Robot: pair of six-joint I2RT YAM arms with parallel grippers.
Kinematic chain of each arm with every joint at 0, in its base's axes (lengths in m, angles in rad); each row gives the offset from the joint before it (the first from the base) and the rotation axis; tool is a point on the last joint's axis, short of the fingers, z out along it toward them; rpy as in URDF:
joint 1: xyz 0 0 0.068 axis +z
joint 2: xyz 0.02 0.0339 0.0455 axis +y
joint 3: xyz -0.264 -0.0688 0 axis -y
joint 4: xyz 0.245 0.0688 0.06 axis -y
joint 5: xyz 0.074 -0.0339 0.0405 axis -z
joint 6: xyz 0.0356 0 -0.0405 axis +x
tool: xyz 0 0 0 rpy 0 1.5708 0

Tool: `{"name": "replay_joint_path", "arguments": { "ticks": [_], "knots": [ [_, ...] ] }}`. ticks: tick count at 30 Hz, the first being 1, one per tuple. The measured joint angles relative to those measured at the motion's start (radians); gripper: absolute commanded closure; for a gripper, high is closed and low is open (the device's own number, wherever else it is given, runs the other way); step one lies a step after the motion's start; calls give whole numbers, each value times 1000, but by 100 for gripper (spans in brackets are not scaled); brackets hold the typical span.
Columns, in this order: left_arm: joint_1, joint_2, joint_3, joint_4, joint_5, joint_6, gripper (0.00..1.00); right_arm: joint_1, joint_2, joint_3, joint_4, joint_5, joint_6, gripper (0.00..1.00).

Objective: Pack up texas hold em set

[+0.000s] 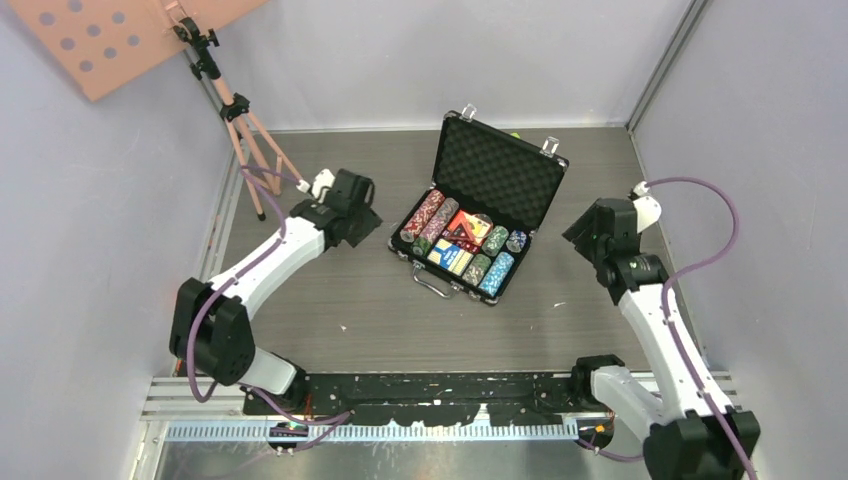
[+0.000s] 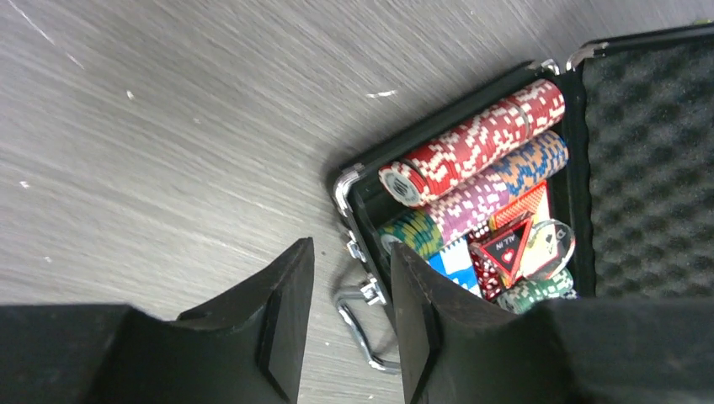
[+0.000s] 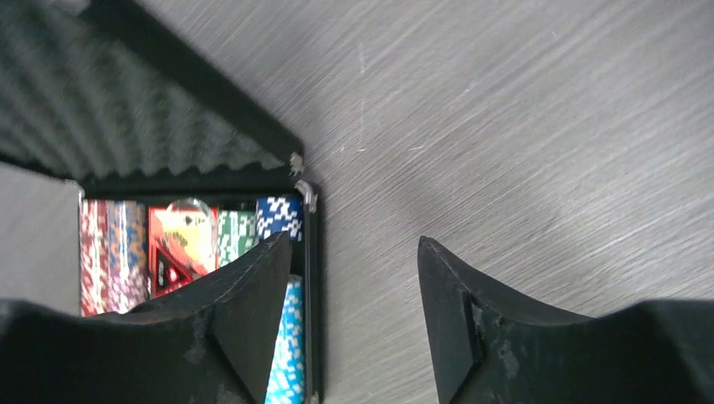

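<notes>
The left end effector (image 1: 368, 222) (image 2: 351, 249) has its fingers a little apart with nothing between them; tabletop (image 1: 330, 300) and the case's edge and handle show in the gap, beyond the fingers. It hangs just left of the briefcase (image 1: 497, 172), near the case's left corner and its chrome carry handle (image 2: 360, 326), not touching either. The right end effector (image 1: 588, 236) (image 3: 354, 244) is spread wide and empty, just right of the case's right corner.

The briefcase sits mid-tabletop, between the two end effectors. Its long axis runs diagonally from far-left to near-right. The handle side faces near-left. The foam-lined lid stands open on the far-right side.

Rolls of poker chips (image 2: 476, 143) lie on their sides in the tray. Their length runs from the handle side toward the hinge. A red card deck (image 1: 468, 228) and a blue one (image 1: 444, 253) lie in the middle, with small red dice (image 2: 487, 274) beside them.

In each wrist view a finger covers part of the tray. The right wrist view is blurred, so the middle items there are hard to read. Neither end effector touches the tabletop.
</notes>
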Motion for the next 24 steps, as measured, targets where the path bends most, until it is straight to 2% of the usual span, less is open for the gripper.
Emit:
{"name": "replay_joint_path", "arguments": {
  "ticks": [3, 4, 6, 7, 9, 11, 14, 17, 19, 21, 24],
  "knots": [
    [86, -31, -45, 51, 106, 153, 56, -119, 84, 0, 35, -90, 72, 48],
    [105, -31, -51, 58, 130, 192, 56, -152, 125, 0, 57, -119, 95, 54],
    [136, -31, -64, 73, 195, 295, 57, -202, 212, 1, 99, -165, 136, 68],
    [143, -32, -71, 80, 233, 345, 56, -218, 246, 3, 113, -177, 150, 83],
    [147, -36, -87, 99, 302, 421, 55, -257, 333, 26, 146, -203, 187, 97],
    [151, -51, -120, 126, 379, 486, 52, -294, 422, 62, 191, -230, 219, 99],
    [156, -97, -190, 171, 483, 554, 37, -354, 545, 126, 286, -305, 248, 100],
    [167, -158, -252, 206, 573, 603, 27, -389, 684, 248, 332, -403, 253, 99],
    [177, -190, -269, 227, 627, 629, 19, -393, 778, 348, 352, -468, 248, 100],
    [185, -211, -269, 246, 665, 653, 14, -380, 854, 428, 385, -546, 239, 100],
    [193, -235, -270, 274, 698, 666, 8, -336, 874, 440, 410, -639, 226, 100]
  ]
}}
